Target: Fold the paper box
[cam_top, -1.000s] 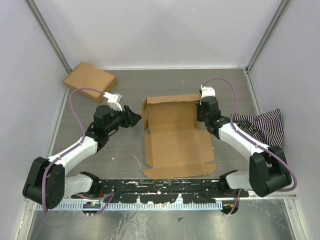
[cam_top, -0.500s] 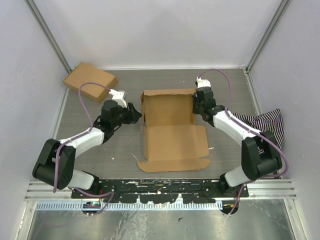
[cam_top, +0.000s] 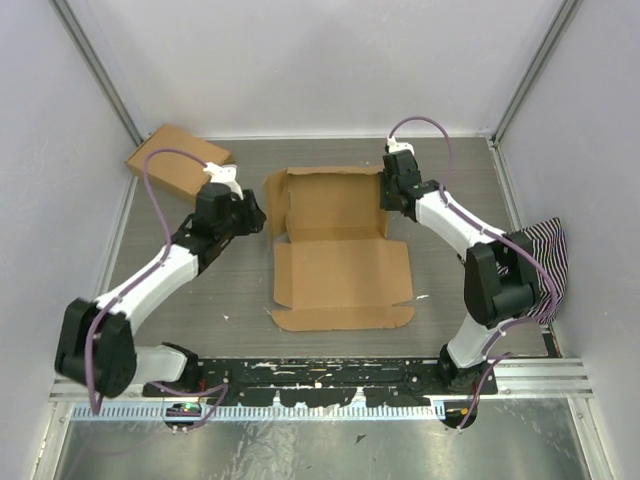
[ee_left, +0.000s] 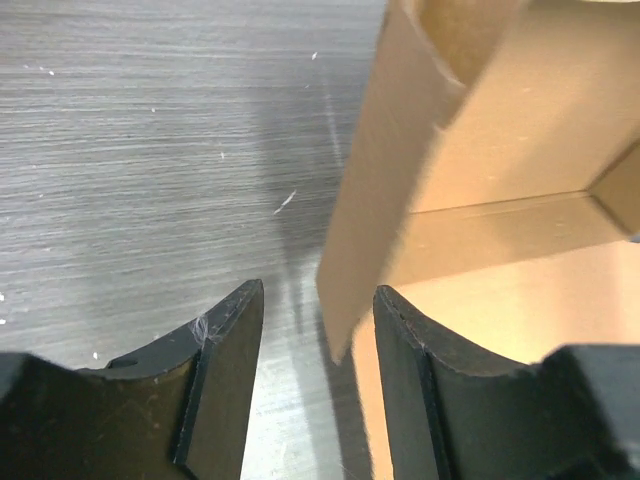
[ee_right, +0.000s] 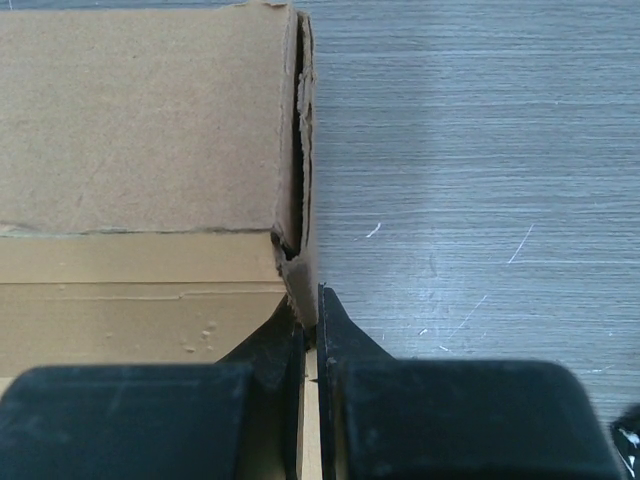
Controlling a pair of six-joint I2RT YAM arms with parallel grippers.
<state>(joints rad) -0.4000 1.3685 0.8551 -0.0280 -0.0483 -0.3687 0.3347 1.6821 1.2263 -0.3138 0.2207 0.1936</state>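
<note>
Right gripper (ee_right: 310,305) pinching box (cam_top: 340,270) right wall (ee_right: 303,180), closed tight, steadying it upright; left gripper (ee_left: 318,310) gaping, straddling left flap (ee_left: 370,200), readying grasp.

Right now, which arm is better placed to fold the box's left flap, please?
Probably left: the open left gripper straddles that flap, while the right gripper is shut on the box's right wall.
</note>
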